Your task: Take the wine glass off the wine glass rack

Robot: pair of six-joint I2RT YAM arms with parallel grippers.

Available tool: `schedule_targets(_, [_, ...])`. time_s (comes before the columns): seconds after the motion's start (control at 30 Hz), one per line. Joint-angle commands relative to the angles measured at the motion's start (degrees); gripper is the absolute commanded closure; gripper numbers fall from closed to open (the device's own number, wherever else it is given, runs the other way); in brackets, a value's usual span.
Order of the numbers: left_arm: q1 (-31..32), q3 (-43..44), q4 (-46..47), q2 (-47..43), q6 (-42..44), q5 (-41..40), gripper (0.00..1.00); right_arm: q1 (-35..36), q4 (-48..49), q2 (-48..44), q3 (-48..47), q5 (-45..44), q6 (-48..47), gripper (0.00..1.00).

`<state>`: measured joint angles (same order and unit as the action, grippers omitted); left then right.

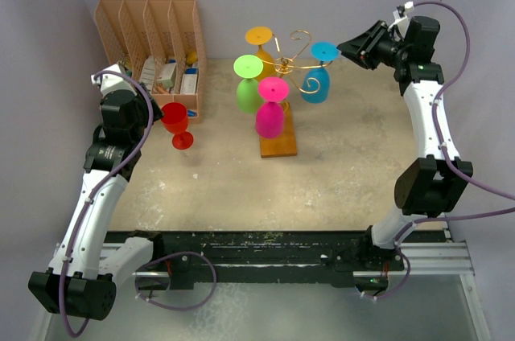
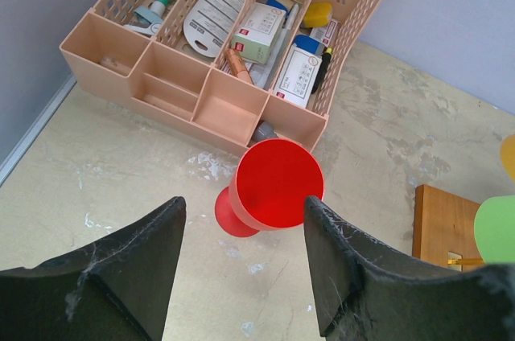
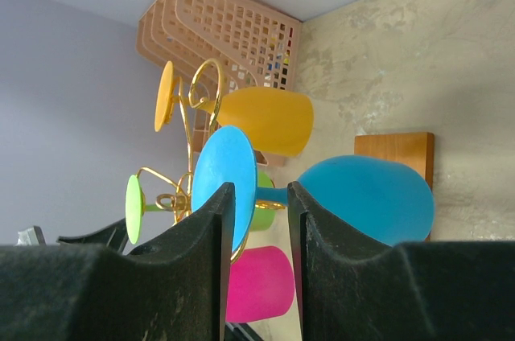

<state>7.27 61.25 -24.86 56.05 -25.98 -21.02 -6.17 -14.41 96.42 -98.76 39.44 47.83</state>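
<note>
The wine glass rack (image 1: 297,61) is gold wire on a wooden base (image 1: 278,142) at mid table. Hanging from it upside down are an orange (image 1: 259,36), a green (image 1: 248,88), a pink (image 1: 269,116) and a blue wine glass (image 1: 317,84). My right gripper (image 1: 347,45) is at the blue glass's foot (image 3: 221,180). Its jaws stand narrowly open, with the foot's rim at their tips and the stem (image 3: 273,194) just beyond. A red wine glass (image 2: 273,188) stands upright on the table, just beyond my open, empty left gripper (image 2: 241,206).
A peach slotted file organizer (image 1: 149,27) full of small items stands at the back left, close behind the red glass. Grey walls close the table at the left, back and right. The rack's wooden base (image 2: 444,224) lies right of the left gripper.
</note>
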Motion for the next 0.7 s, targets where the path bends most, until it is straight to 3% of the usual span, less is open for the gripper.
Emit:
schedule_targets(0.0, [0.38,0.33,2.71,-0.45,-0.28,0.18,0.36,-0.14,5.23,-0.27,-0.87,3.62,0.15,0.65])
schedule_targets(0.67, [0.38,0.38,2.60,-0.12,-0.21,0.71,0.36,2.28,6.61,0.05,-0.26,5.66,0.07,0.69])
